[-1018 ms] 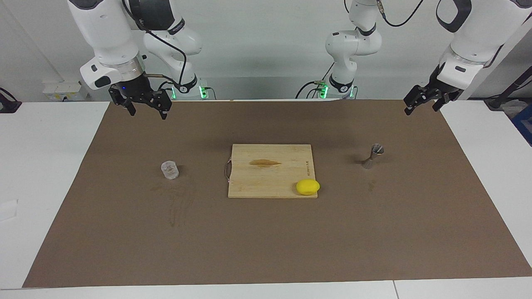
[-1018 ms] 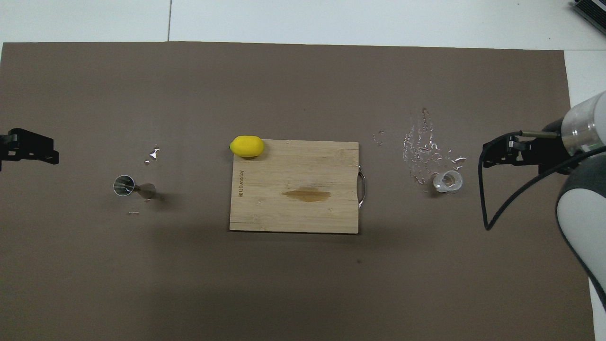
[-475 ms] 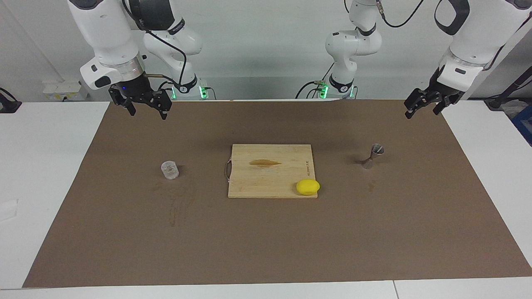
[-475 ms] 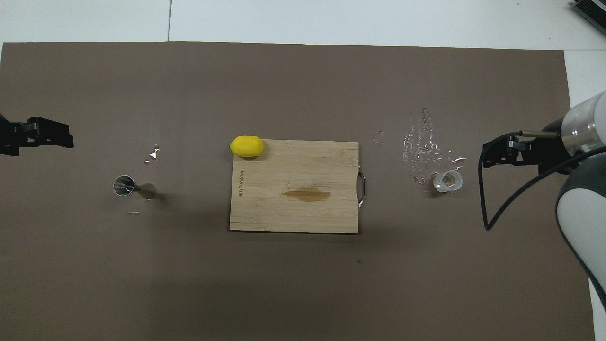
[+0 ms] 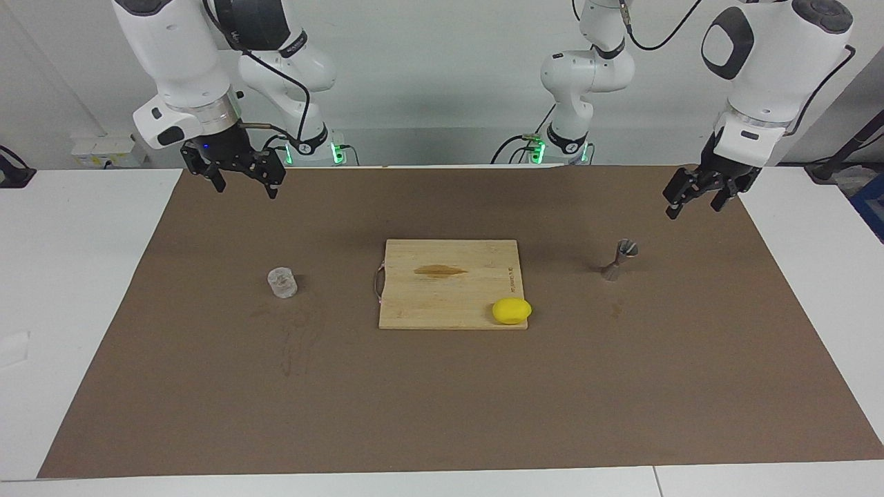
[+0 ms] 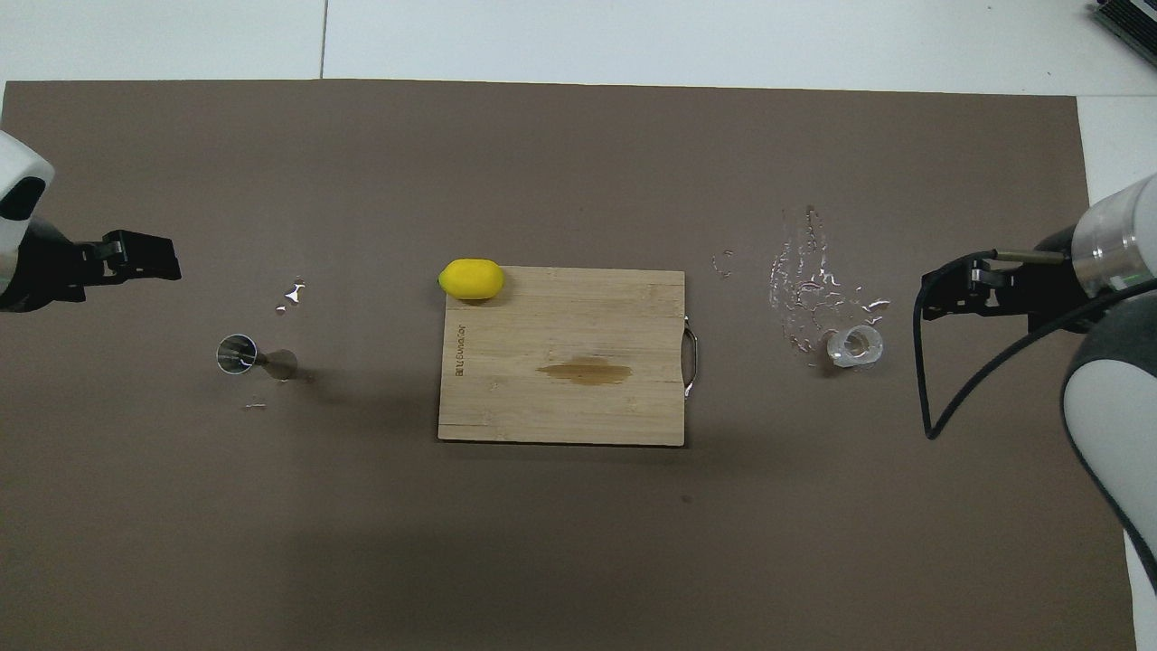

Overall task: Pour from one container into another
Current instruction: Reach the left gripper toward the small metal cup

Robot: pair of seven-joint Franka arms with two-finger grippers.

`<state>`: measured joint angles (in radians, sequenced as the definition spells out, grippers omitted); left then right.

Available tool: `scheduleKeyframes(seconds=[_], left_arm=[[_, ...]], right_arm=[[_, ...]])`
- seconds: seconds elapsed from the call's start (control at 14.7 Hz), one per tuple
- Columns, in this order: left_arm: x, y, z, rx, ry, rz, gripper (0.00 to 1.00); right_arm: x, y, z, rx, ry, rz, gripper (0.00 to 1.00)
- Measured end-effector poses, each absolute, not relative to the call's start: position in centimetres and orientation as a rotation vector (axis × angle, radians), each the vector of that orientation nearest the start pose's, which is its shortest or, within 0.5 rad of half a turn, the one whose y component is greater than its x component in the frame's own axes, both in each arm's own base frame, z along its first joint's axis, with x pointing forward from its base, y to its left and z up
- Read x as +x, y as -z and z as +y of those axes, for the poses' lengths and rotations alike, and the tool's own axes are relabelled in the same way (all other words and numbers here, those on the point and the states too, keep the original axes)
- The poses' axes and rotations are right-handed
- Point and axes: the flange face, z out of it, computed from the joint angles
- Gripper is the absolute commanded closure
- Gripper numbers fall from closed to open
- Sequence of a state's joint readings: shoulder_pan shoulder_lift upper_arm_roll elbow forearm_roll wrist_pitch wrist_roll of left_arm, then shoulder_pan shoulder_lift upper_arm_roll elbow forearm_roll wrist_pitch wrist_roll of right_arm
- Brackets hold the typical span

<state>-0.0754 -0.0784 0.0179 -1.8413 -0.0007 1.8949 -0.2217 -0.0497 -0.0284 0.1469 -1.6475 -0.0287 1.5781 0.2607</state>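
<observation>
Both grippers hang spread and empty, the left gripper [image 5: 690,200] over the mat near the jigger [image 5: 619,259], the right gripper [image 5: 243,181] near the glass tumbler [image 5: 282,282].

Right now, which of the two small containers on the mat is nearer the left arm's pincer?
The metal jigger, hourglass-shaped, standing toward the left arm's end of the table. The left pincer hangs open in the air close by it; the clear glass tumbler stands at the right arm's end.

Both hands raised, empty, apparently open: left hand [image 5: 693,197], right hand [image 5: 243,178].
</observation>
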Motion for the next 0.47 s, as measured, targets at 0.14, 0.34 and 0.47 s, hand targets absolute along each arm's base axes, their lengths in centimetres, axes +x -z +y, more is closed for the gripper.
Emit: scheduleKeyframes(seconds=[0.14, 0.34, 0.47], left_arm=[[54.9, -56.8, -4.1, -3.148, 0.236, -0.267, 0.0], [54.7, -56.2, -5.2, -3.153, 0.301, -0.239, 0.0], [54.1, -54.7, -5.0, -3.153, 0.29, -0.241, 0.0]], right_arm=[[54.2, -60.4, 5.1, -3.17, -0.055, 0.259, 0.0], [54.2, -60.4, 5.1, -3.17, -0.055, 0.259, 0.0], [54.2, -60.4, 5.1, -3.17, -0.055, 0.259, 0.0]])
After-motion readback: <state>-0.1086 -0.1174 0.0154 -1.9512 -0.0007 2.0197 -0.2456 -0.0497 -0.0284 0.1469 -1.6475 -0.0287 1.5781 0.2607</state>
